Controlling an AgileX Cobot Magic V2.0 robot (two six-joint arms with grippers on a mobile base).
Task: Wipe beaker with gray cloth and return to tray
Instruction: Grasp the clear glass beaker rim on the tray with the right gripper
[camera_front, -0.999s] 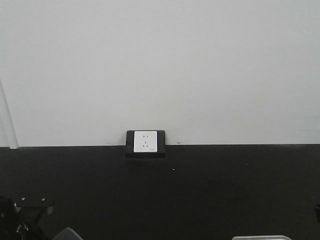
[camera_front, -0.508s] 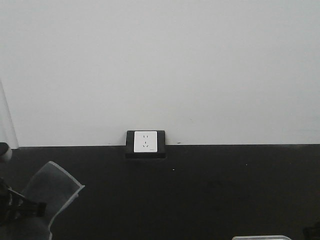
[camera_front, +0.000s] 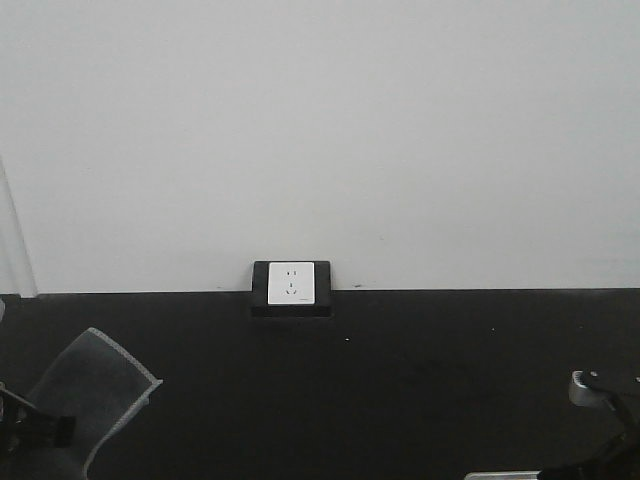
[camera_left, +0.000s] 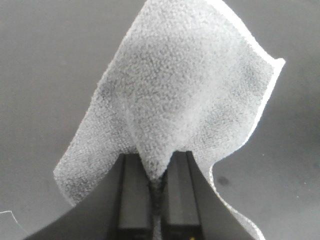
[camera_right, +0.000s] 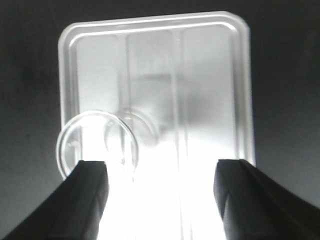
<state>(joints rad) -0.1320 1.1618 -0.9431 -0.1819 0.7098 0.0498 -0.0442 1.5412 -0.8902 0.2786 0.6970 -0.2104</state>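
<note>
1. A second ago the lower left of the front view already showed the cloth held up. Now the cloth (camera_front: 93, 398) is still up there. Part of the right arm (camera_front: 592, 392) has also come in at the lower right.
2. The biggest things are the white wall (camera_front: 320, 130) and the black table (camera_front: 430, 370). A small socket (camera_front: 291, 285) sits where they meet.
3. The tray (camera_right: 210, 75) fills the middle of the right wrist view. It lies flat and shines very bright near the bottom.
4. The cloth (camera_left: 185, 100) fills the left wrist view. It hangs in the air above the table. The left gripper (camera_left: 156, 186) is pinched tight on one small fold of it.
5. The beaker (camera_right: 97, 145) is at the lower left of the right wrist view. It looks to stand on the tray, close to the left rim.
6. The right gripper (camera_right: 162, 167) is wide open and holds nothing. The beaker is not between its jaws. It sits just past the finger (camera_right: 90, 195) on the left of the picture.
7. What could go wrong, I think:
   - That finger could bump the beaker if the gripper goes straight down. The beaker could tip or slide off the tray.
   - The glass is smooth, so a crooked grab could let it slip.
   - The pinch on the cloth is small, so hard rubbing could pull it free.
</note>
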